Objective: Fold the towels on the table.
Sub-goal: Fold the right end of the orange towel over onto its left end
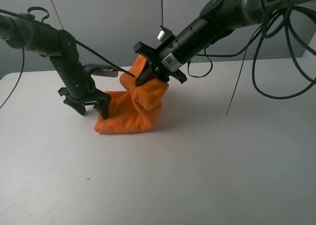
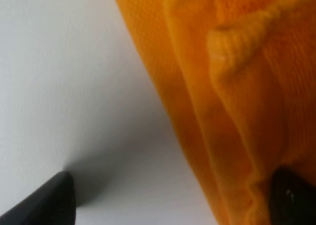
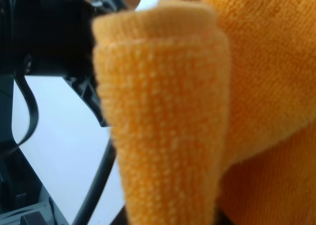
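The orange towel (image 1: 129, 117) lies bunched on the white table (image 1: 207, 161), with its lower part flat and its upper part pulled up into a hanging fold. My right gripper (image 1: 148, 78) is shut on the raised part and holds it above the table. In the right wrist view the fold (image 3: 163, 121) fills the middle and right of the frame and hides the fingers. My left gripper (image 1: 92, 108) is open at the towel's left edge and low over the table. In the left wrist view one fingertip (image 2: 52, 201) is over bare table (image 2: 59, 87) and the other (image 2: 292, 195) over the towel (image 2: 237, 111). The white label is hidden.
Black cables (image 1: 276, 72) hang from the right arm over the table's back right. The left arm (image 3: 49, 32) shows close behind the fold in the right wrist view. A grey wall (image 1: 108, 22) stands behind the table.
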Controlling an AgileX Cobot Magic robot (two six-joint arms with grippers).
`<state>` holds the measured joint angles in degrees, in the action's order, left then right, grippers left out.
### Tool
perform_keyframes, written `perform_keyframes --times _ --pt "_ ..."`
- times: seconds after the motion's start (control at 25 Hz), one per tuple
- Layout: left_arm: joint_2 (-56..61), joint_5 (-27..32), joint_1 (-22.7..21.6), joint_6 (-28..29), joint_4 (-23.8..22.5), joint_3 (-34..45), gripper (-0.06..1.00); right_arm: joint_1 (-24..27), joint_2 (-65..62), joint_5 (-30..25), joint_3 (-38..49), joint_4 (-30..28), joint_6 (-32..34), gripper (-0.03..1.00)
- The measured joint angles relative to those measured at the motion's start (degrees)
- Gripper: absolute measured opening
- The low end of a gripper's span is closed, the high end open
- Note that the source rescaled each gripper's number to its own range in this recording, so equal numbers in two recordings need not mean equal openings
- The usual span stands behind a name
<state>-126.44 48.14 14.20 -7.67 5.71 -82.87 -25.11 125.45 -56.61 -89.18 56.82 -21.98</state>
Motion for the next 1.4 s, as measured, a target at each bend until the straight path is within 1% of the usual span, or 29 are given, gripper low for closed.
perform_keyframes --times 0.08,0.28,0.4,0.44,0.6,1.0,1.16,1.36,1.4 --pt "0.0 0.0 0.0 0.0 0.0 0.0 1.00 -0.8 1.2 0.7 0.0 0.9 0.0 0.09" --pt "0.0 0.0 0.0 0.0 0.0 0.0 1.00 -0.9 3.6 1.4 0.0 3.4 -0.1 0.09" --pt "0.6 0.0 0.0 0.2 -0.1 0.1 1.00 -0.9 3.9 1.7 0.0 3.8 -0.1 0.09" --pt "1.3 0.0 0.0 0.6 -0.8 0.3 1.00 -0.9 3.9 1.8 0.0 3.9 -0.1 0.09" --pt "5.9 -0.1 -0.1 3.2 -3.8 0.3 1.00 -0.9 3.9 2.5 0.0 4.8 -0.2 0.09" --pt "19.0 0.5 -2.1 4.5 -6.1 0.5 1.00 -0.9 3.9 5.4 0.0 4.9 0.9 0.09" --pt "24.6 0.6 -2.1 5.6 -6.5 0.5 1.00 -0.9 3.9 5.6 0.0 4.9 1.4 0.09" --pt "30.0 0.9 -2.1 7.7 -8.5 0.5 1.00 -0.9 3.9 5.7 0.0 4.9 1.8 0.09" --pt "31.0 1.0 -2.1 7.7 -8.7 0.5 1.00 -0.9 3.9 5.7 0.0 4.9 1.8 0.11"
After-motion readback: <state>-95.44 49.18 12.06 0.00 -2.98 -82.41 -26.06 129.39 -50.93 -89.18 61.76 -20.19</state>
